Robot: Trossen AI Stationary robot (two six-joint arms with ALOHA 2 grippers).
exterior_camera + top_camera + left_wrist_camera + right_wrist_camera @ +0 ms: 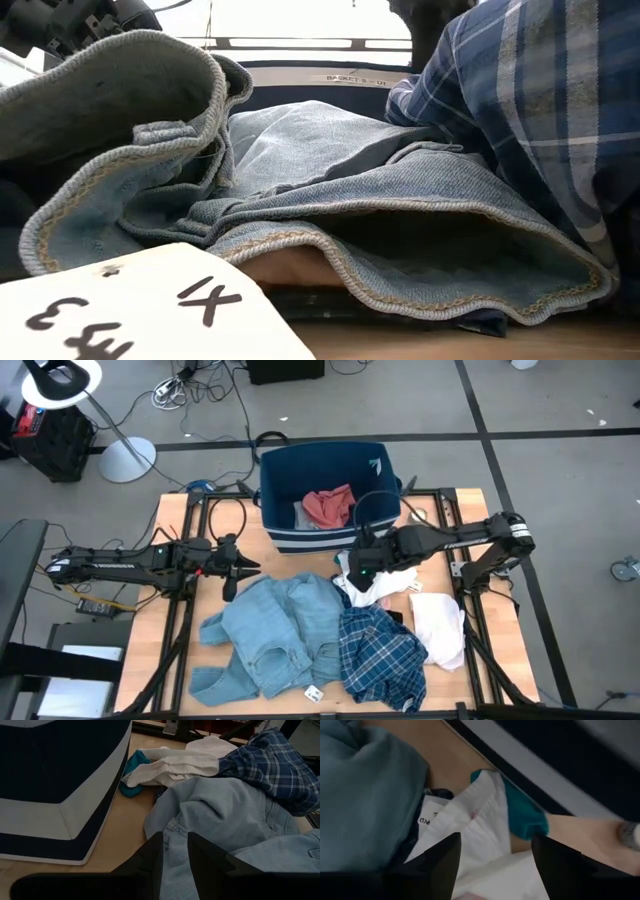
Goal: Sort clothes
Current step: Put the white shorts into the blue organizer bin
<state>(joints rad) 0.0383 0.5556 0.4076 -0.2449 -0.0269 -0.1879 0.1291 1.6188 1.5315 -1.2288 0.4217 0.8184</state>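
Wooden table (150, 650) holds crumpled denim (265, 635), plaid shirt (380, 655).

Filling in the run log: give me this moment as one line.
right hand: open over white cloth garment | left hand: waiting beside light blue denim pieces | navy striped fabric bin: holds salmon-red garment

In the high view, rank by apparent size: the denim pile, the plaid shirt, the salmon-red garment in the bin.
1. denim pile, largest.
2. plaid shirt.
3. salmon-red garment, smallest; partly hidden by the navy bin.
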